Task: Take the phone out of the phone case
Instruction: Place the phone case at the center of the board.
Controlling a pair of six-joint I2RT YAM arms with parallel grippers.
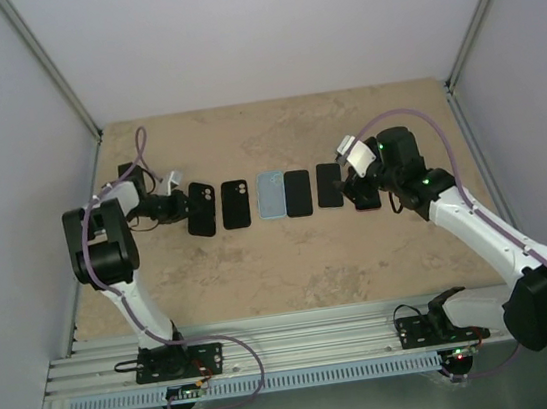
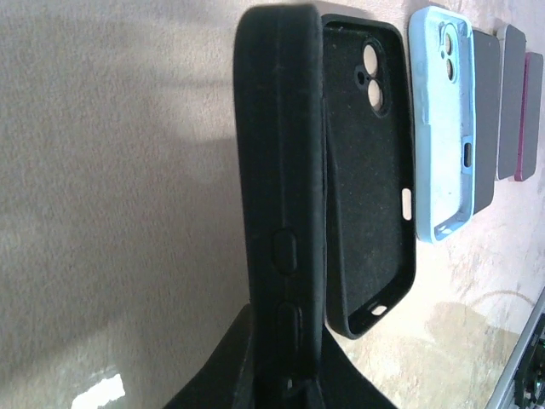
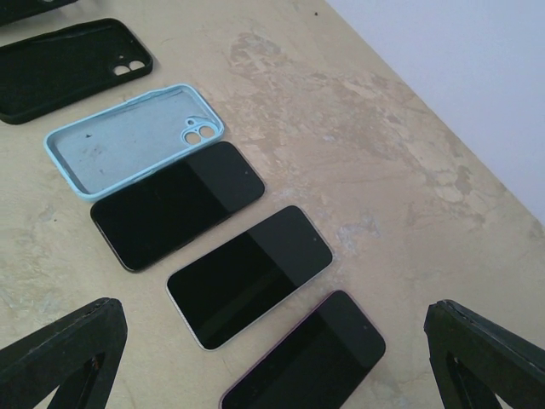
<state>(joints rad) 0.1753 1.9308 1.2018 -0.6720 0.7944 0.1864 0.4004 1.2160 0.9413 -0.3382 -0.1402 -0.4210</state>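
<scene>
Two arms over table (image 1: 281, 264); row of spare phones (image 1: 298, 193), empty cases (image 1: 272, 197). Left gripper (image 1: 179, 206) clamped on black phone case (image 1: 201, 209), row's 9 o'clock end, long axis roughly 12-to-6. Right gripper (image 1: 361, 191) gaping, empty, 3 o'clock end, farther.

I'm watching the black phone case (image 2: 281, 170) on the left wrist camera. It's showing me its long side edge, rounded and matte, with two side buttons lined up along it. The middle of its long side is sitting pinched in the closed left gripper (image 2: 285, 388). From above, it's lying lengthwise, over towards the left. I'm not seeing whether a phone is inside.
</scene>
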